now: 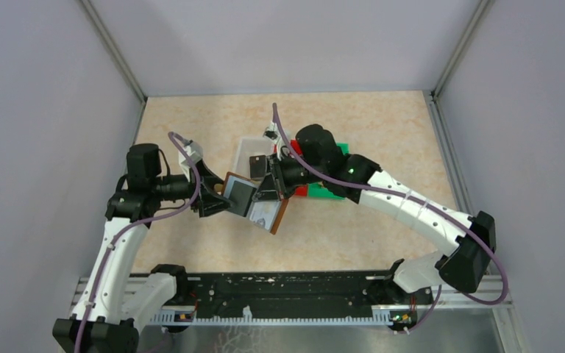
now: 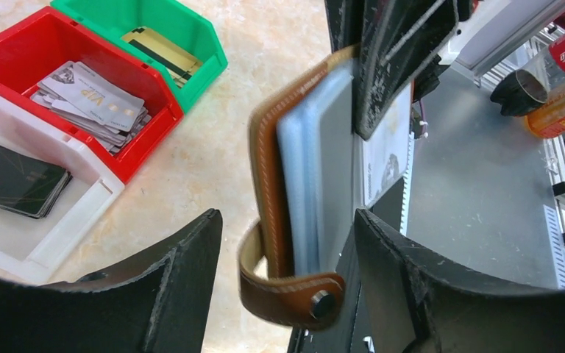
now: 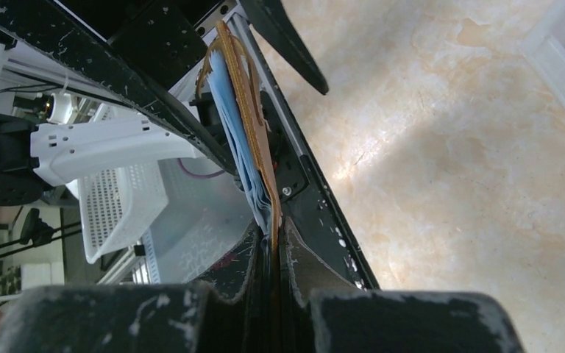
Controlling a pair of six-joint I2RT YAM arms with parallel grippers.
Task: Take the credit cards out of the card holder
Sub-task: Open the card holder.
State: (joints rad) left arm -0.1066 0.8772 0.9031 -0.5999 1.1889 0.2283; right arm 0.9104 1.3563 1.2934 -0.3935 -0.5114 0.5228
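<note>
The brown card holder [image 1: 279,215] hangs open above the table between both arms, its pale blue sleeves [image 2: 305,184] fanned out. My right gripper [image 1: 272,190] is shut on the holder's brown cover; in the right wrist view [image 3: 274,237] the leather edge [image 3: 254,125] runs between the closed jaws. My left gripper [image 2: 287,246] is open, its fingers [image 2: 173,287] on either side of the holder's end with the snap tab [image 2: 294,298]. A grey card [image 2: 336,169] shows in a sleeve. Black cards [image 2: 15,180], silvery cards [image 2: 92,103] and a gold card [image 2: 158,51] lie in bins.
A white bin [image 2: 59,235], a red bin [image 2: 154,95] and a green bin [image 2: 206,44] stand side by side on the table behind the holder; they also show in the top view [image 1: 246,143]. A metal rail [image 1: 287,290] runs along the near edge.
</note>
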